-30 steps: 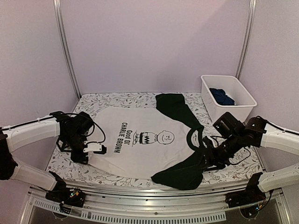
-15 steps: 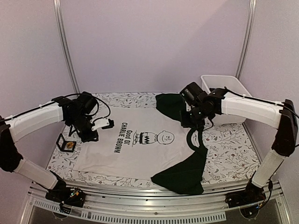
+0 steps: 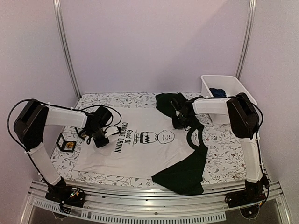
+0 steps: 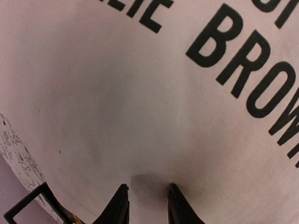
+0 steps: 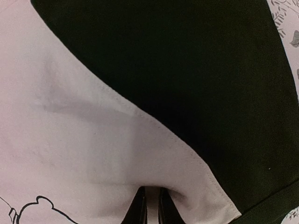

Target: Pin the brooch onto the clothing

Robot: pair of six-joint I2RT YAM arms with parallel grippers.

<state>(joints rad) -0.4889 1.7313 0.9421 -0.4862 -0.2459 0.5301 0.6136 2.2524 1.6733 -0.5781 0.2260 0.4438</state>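
Brooch (image 3: 68, 146): seemingly boxed, not yet pinned on T-shirt (image 3: 149, 154).
Left hand (image 4: 145, 205): slightly open, empty, touching T-shirt.
Right hand (image 5: 152, 207): nearly closed, pinching T-shirt.

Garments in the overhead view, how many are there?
2. The white T-shirt lies spread on the table; a dark blue garment sits in the white bin, far right. More could be hidden there.

1. We see the shirt (image 3: 145, 156) spread flat, print up: a white body with dark sleeves at 12 and 5 o'clock. The collar is toward 3 o'clock and the hem toward 9. The cartoon face and "Good Ol' Charlie Brown" lie sideways.
2. We make out the brooch (image 3: 68, 145) as a small gold piece in a black box (image 3: 59, 140). It lies at 9 o'clock, just beside the hem.
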